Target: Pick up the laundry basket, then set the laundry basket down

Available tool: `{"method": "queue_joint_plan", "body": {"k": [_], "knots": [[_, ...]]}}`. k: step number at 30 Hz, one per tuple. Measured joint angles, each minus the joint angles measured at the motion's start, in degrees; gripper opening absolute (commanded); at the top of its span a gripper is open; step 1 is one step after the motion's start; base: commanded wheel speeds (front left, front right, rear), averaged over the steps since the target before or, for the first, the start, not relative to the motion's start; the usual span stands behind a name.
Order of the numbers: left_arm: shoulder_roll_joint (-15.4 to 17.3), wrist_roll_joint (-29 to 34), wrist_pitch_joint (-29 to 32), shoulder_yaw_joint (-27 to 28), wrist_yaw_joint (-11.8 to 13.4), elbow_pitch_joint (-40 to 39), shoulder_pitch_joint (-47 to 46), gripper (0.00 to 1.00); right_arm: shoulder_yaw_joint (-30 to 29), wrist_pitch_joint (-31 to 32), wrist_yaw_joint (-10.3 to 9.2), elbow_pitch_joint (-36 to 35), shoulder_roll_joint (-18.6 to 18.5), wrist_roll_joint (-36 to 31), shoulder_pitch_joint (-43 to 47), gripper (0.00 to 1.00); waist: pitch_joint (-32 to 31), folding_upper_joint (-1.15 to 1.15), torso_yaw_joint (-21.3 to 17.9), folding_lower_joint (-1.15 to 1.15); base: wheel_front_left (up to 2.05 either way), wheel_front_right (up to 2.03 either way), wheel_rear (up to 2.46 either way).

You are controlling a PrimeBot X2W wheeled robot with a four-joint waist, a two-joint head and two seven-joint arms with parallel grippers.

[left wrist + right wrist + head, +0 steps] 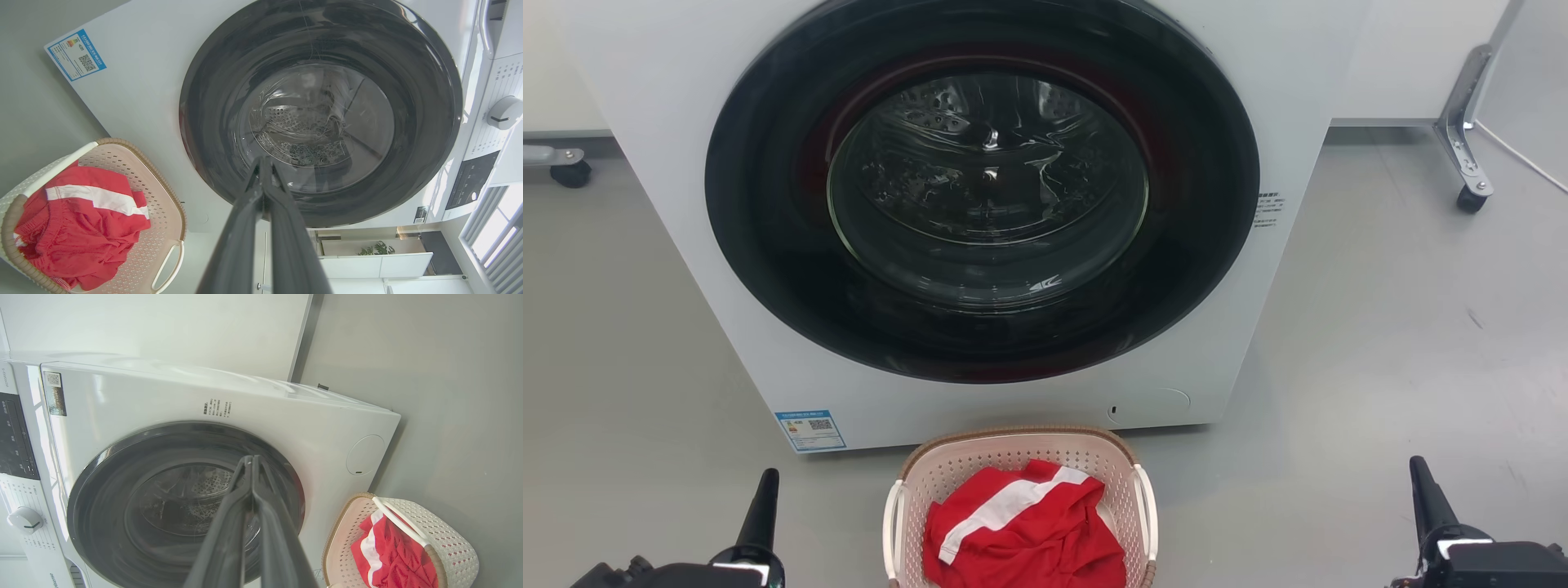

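Closest in are the two pairs of long dark jaws. The left jaws rise as one slim spike at the lower left of the head view, and the right jaws do the same at the lower right. Each wrist view looks along its own pair, and in both the two halves run together to a single tip, pressed together with nothing between them.

Between the pairs, on the grey floor (1380,327), stands the small cream-white perforated plastic laundry basket (947,478), with a brown woven-look rim and a white handle on each side. It sits about midway, well apart from both pairs, with one handle turned towards each. A crumpled red garment with a white stripe (1045,539) lies inside it.

Just behind the basket is the big white front-loading washing machine (662,147). Its round dark glass door (988,196) is closed, and a blue label sticker (810,430) sits at its lower left corner. Both pairs point at that door, not at the basket. From the left wrist the basket lies off to the lower left of the jaws, and from the right wrist off to the lower right.
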Motion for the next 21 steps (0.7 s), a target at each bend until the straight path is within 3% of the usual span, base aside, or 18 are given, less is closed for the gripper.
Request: {"method": "queue_joint_plan", "body": {"k": [13,21], "knots": [[-0.47,-9.96,2.88,1.88,-2.13,2.24,-3.18,0.00,-3.49,2.81,2.02,2.14,0.15,10.94,-2.33,0.00,-0.01,0.00,0.06,0.00,0.00,0.00,0.00],[-0.55,-10.74,2.93,1.92,-2.36,2.27,-3.43,0.00,-3.57,2.94,2.27,2.20,0.18,11.06,-2.81,0.00,-0.01,0.00,0.06,0.00,0.00,0.00,0.00]]}}
